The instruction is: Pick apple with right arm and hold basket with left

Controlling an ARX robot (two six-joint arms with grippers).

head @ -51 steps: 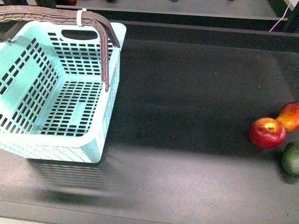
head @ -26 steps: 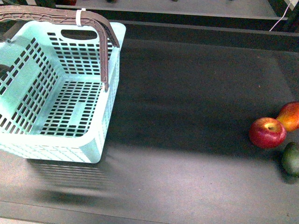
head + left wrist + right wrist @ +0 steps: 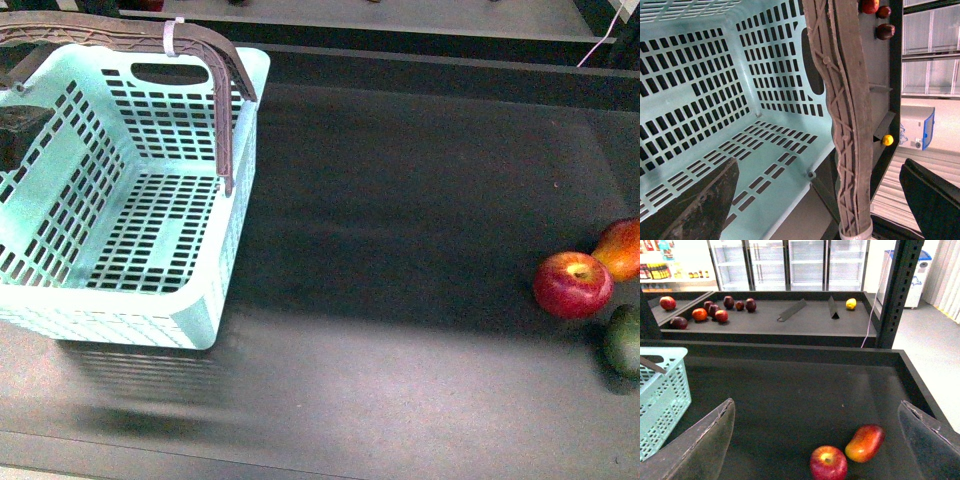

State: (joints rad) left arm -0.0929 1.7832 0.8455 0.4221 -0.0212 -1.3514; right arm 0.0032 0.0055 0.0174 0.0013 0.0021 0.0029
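Mint-green basket's (image 3: 200, 310) handle (image 3: 845, 125) sits between left gripper's (image 3: 820, 164) spread fingers; right gripper (image 3: 816, 404), likewise spread, not yet near apple (image 3: 828, 463), well apart from basket.

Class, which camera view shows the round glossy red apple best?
The front view: the round glossy red apple sits whole, stem dimple visible. The right wrist view cuts it at the picture's edge. The left wrist view misses it.

Mint-green slotted basket (image 3: 130, 200), brown lattice handles (image 3: 225, 90); red-yellow apple (image 3: 572, 285).
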